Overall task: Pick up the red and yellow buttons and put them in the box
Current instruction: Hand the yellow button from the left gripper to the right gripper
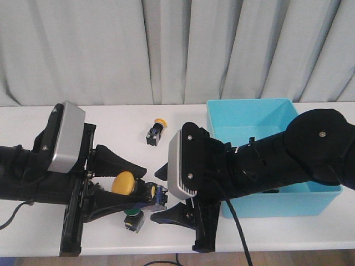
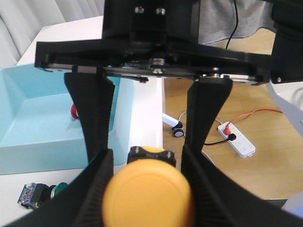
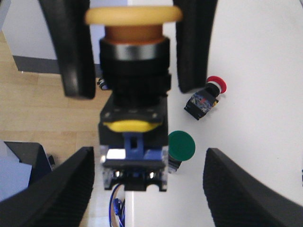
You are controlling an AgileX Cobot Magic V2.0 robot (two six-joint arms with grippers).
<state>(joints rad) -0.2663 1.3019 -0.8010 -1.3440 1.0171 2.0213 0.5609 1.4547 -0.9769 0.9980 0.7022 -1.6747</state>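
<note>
Fingers of your left gripper (image 1: 135, 191) squeeze the yellow button (image 1: 124, 182) near the table's front edge; your right gripper (image 1: 162, 194) gapes wide, holding nothing.

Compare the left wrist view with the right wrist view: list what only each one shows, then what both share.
Only the left wrist view shows the turquoise box, a red button inside it, and the white power strip on the wooden floor. Only the right wrist view shows a red button lying on the white table. Both show the big yellow button clamped in the left end effector, the open fingers of the right end effector, and a green button on the table.
</note>
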